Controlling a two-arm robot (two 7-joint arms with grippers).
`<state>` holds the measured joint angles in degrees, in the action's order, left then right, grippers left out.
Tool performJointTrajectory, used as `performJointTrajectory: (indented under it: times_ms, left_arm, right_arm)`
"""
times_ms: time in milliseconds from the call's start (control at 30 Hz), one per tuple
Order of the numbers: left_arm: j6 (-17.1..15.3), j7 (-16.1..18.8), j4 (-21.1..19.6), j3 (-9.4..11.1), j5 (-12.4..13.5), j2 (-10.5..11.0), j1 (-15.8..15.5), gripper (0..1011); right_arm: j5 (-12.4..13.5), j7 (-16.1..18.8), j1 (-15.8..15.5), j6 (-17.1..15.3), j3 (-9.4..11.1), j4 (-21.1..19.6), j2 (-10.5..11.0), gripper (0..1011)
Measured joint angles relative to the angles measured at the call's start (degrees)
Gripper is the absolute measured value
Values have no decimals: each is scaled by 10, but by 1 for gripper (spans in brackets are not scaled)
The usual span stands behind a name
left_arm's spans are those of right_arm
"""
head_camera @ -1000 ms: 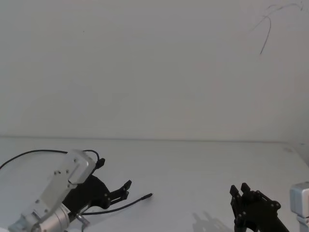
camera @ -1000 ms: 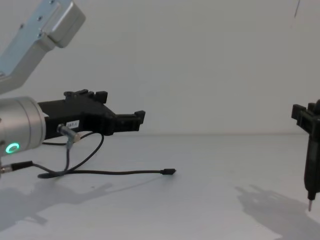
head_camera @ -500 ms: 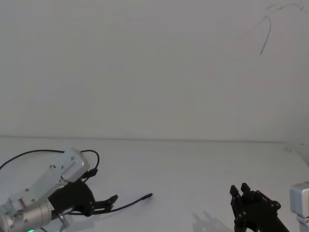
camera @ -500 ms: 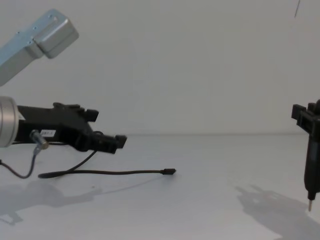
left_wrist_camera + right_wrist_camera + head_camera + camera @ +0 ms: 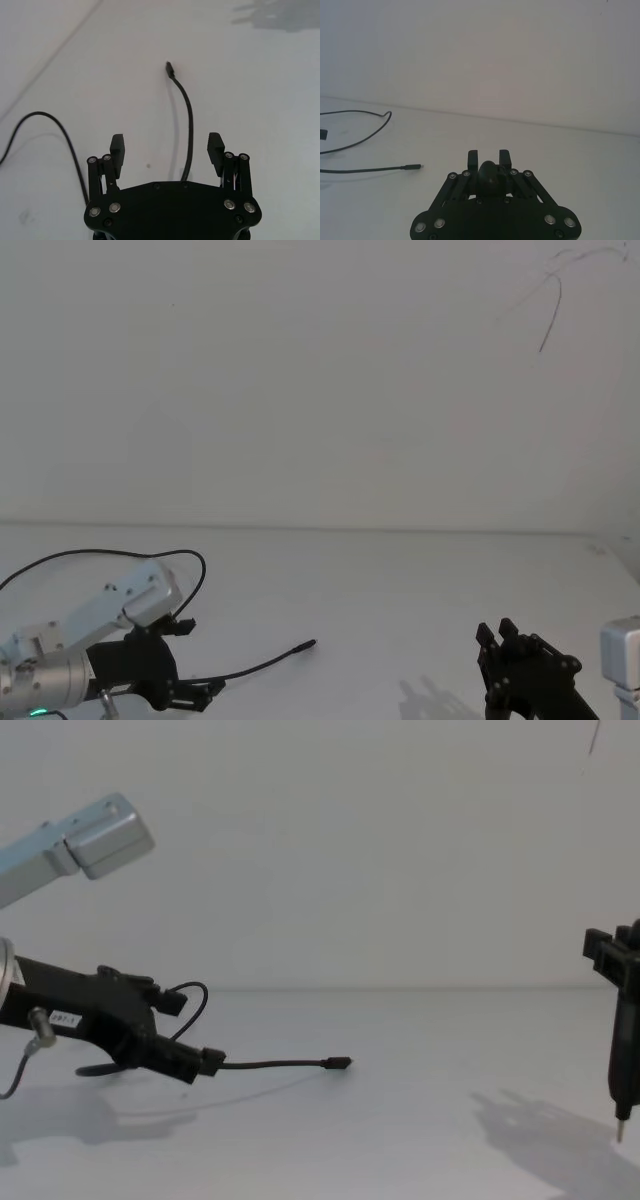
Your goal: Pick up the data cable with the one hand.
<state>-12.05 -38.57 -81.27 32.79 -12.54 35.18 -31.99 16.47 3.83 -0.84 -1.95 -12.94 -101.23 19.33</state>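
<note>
The data cable (image 5: pixel 265 665) is a thin black cord lying on the white table, its small plug (image 5: pixel 340 1063) pointing right. My left gripper (image 5: pixel 166 147), the one hand, is open and low over the table at the near left (image 5: pixel 195 665). Its two fingers straddle the cable (image 5: pixel 189 117), which runs between them closer to one finger (image 5: pixel 216 147); I cannot tell if they touch it. The cable's far part loops back behind the gripper (image 5: pixel 190 1032). My right gripper (image 5: pixel 489 157) holds a black tool at the near right (image 5: pixel 620 1120) with its slim tip pointing down.
The white table (image 5: pixel 400 580) stretches bare between the two arms up to a plain white wall. The plug (image 5: pixel 412 167) and cable loop also appear far off in the right wrist view. Thin dark marks show on the wall at upper right.
My left gripper has dropped toward the table, tilted downward and drawn back left, ending with its open fingers astride the cable. The right arm has not moved.
</note>
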Motion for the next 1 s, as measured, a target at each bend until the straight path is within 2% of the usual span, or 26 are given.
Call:
performJointTrajectory:
  times_ms: [233, 400, 700, 1000]
  left_arm:
    - [5, -47, 33, 20, 0, -8, -28, 1000]
    - [10, -67, 55, 31, -1, -17, -44, 1000]
    - [12, -72, 81, 46, 2, -32, -59, 1000]
    - [12, -49, 100, 57, 16, -50, -65, 978]
  right_arm:
    - [0, 0, 0, 0, 0, 0, 0, 251]
    - [0, 0, 0, 0, 0, 0, 0, 251]
    - [0, 0, 0, 0, 0, 0, 0, 251]
    - [0, 0, 0, 0, 0, 0, 0, 251]
